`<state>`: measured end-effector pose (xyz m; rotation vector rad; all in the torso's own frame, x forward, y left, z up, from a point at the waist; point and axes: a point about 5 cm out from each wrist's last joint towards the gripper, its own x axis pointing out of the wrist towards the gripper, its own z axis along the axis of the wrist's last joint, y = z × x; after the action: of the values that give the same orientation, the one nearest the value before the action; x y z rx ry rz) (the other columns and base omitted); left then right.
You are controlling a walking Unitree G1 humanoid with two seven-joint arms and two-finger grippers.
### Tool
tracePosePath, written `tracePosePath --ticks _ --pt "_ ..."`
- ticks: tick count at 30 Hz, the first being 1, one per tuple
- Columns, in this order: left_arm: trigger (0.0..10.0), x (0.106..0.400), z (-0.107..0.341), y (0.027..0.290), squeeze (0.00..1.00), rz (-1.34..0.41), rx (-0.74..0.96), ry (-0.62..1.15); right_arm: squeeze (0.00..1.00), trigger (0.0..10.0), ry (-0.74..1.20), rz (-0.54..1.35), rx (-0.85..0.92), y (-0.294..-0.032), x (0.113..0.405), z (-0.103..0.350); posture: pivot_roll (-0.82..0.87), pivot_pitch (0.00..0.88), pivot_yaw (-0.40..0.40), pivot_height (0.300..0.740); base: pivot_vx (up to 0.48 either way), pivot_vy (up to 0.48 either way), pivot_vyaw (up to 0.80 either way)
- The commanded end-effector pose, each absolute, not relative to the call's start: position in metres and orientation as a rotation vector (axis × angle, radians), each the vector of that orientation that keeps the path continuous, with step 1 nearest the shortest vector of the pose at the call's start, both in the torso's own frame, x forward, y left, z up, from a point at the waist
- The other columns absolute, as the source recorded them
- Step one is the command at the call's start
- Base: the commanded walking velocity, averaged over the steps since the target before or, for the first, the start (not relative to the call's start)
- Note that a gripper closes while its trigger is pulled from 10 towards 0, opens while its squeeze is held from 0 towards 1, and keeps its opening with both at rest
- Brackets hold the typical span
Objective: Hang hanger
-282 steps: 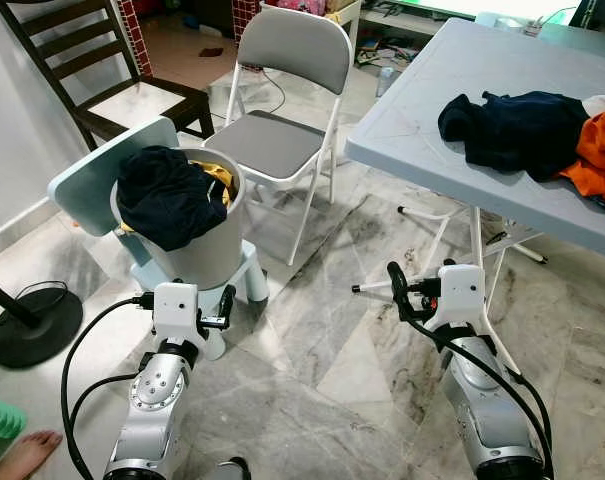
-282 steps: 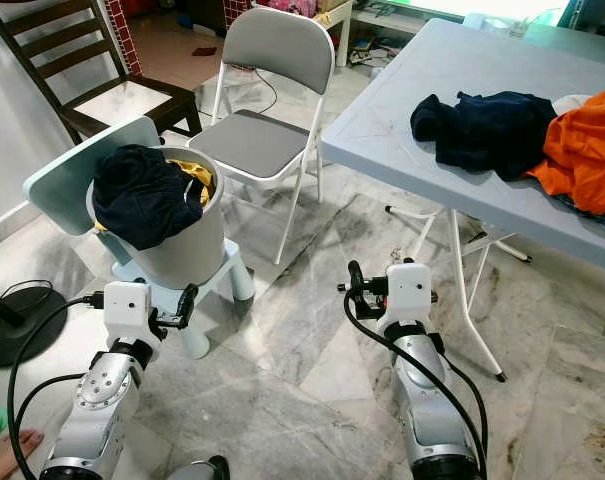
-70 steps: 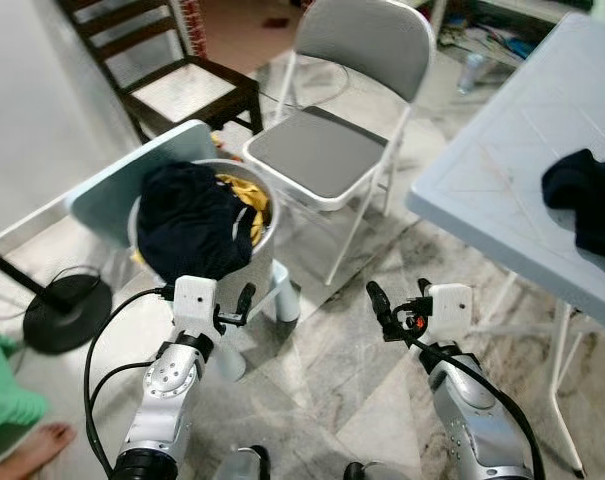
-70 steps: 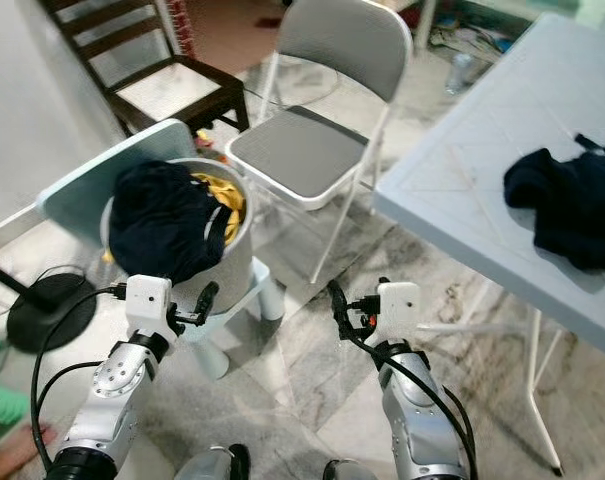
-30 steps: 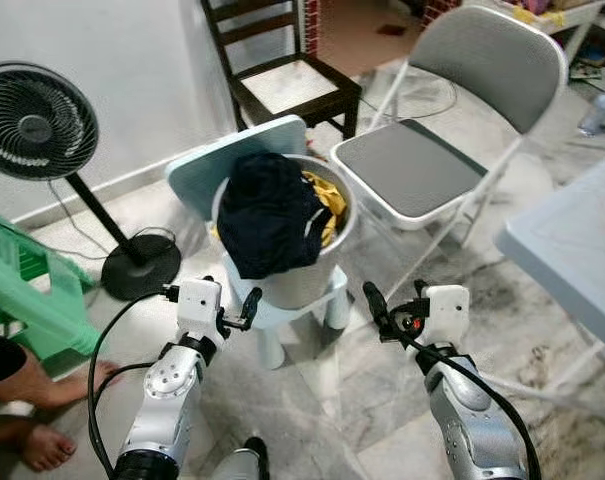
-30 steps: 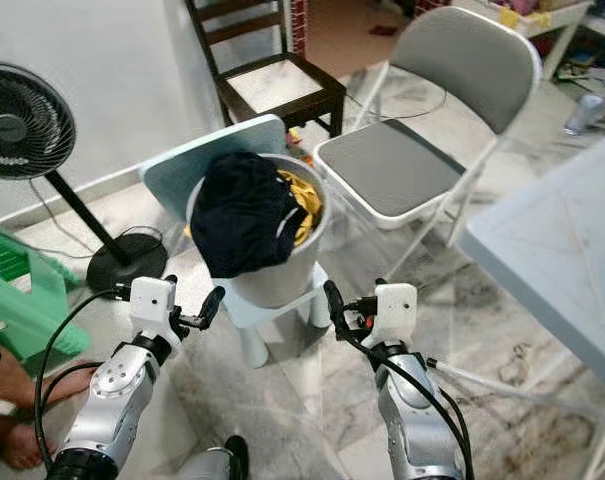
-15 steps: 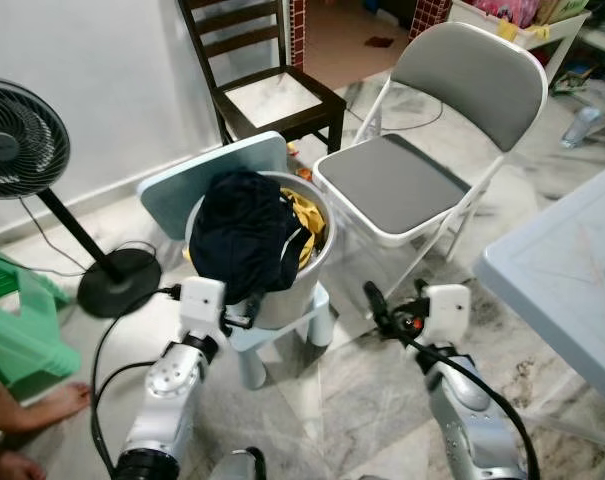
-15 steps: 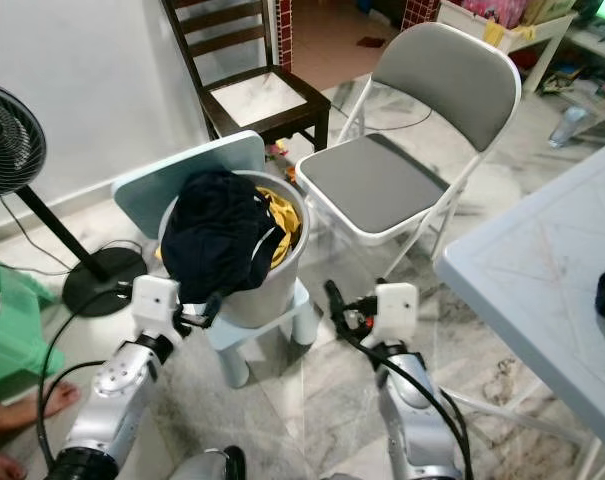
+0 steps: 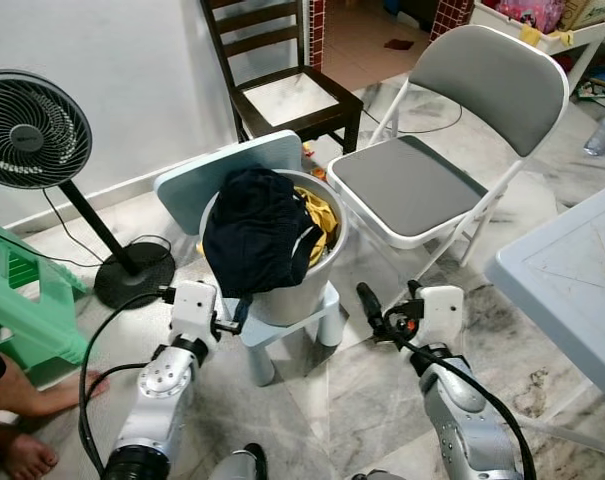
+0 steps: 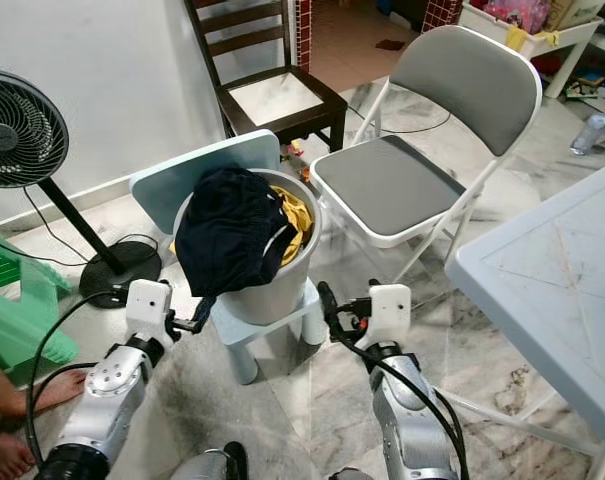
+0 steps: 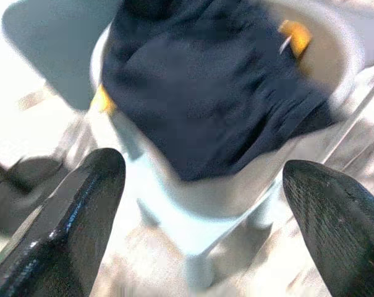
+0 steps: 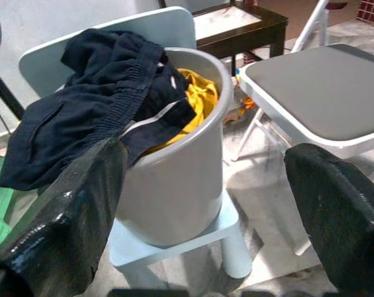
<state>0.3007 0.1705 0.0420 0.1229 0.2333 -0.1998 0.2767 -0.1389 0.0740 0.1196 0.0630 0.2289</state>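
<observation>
You see the marble floor [image 9: 312, 400] carrying a pale blue stool [image 9: 282, 320], a grey folding chair [image 9: 422, 180], a dark wooden chair [image 9: 287, 95], a standing fan [image 9: 132, 275] and a desk [image 9: 572, 280].

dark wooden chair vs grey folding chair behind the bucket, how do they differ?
The wooden chair has a dark brown frame, a slatted back and a pale seat; the folding chair has thin white metal legs and grey padded seat and back. The wooden one stands nearer the wall, the folding one nearer the table. Both seats are unoccupied.
</observation>
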Motion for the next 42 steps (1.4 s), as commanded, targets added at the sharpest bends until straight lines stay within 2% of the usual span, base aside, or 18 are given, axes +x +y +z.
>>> tracePosePath --ticks 1,8,19,26,34,36,42 --pt "10.0 0.305 0.036 0.18 0.0 -0.188 0.187 0.313 0.0 10.0 0.085 0.229 0.123 -0.14 0.271 0.071 0.08 0.257 0.011 0.74 0.0 0.0 0.0" --pt "10.0 0.316 0.038 0.183 0.0 -0.217 0.239 0.352 0.0 10.0 0.099 0.228 0.129 -0.137 0.264 0.069 0.07 0.29 0.011 0.74 0.0 0.0 0.0" --pt "10.0 0.338 0.055 0.155 0.0 -0.307 0.329 0.29 0.0 10.0 0.089 0.199 0.144 -0.138 0.269 0.074 0.07 0.288 0.029 0.74 0.0 0.0 0.0" --pt "10.0 0.346 0.063 0.154 0.0 -0.292 0.431 0.263 0.0 10.0 0.084 0.192 0.153 -0.136 0.27 0.076 0.06 0.281 0.037 0.74 0.0 0.0 0.0" --pt "10.0 0.35 0.073 0.164 0.0 -0.188 0.386 0.186 0.0 10.0 0.062 0.191 0.162 -0.136 0.271 0.083 0.06 0.271 0.04 0.74 0.0 0.0 0.0" --pt "10.0 0.341 0.082 0.178 0.0 -0.092 0.268 0.072 0.0 10.0 0.029 0.164 0.153 -0.144 0.269 0.09 0.06 0.261 0.041 0.74 0.0 0.0 0.0" --pt "10.0 0.324 0.085 0.187 0.0 -0.047 0.222 0.005 0.0 10.0 0.006 0.14 0.132 -0.151 0.267 0.094 0.08 0.251 0.038 0.74 0.0 0.0 0.0"
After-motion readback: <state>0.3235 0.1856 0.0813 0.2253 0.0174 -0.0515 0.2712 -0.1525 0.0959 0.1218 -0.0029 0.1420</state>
